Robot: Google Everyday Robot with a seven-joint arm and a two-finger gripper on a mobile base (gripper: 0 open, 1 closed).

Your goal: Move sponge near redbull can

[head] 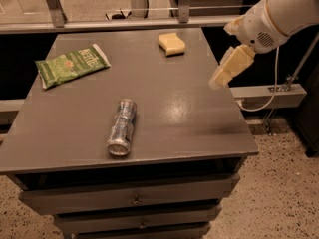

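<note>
Just now my gripper [218,79] hangs in the air at the right edge of the bench [199,118], about level with the far half of that edge, its pale yellow tip slanting down and toward the left. From this side I cannot tell whether it stands open or closed. It touches none of the things on the bench. Behind it my white wrist and arm [271,19] run up and out toward the far right, off past the right edge, and a thin cable [273,83] loops down below them. The sponge [172,44] is the nearest thing to me: it lies flat by the far edge, right of the middle and close to the far right corner, apart from my gripper. The redbull can [122,127] lies on its side well away from the sponge, left of the middle and near the front edge, with its round shiny top turned toward that front edge. A green chip bag [72,64] lies flat toward the far left corner, close to the left edge, apart from both the can and the sponge. Below the front edge the bench has drawers [134,198] stacked one under another. A speckled floor [279,193] shows to the right of the bench.
</note>
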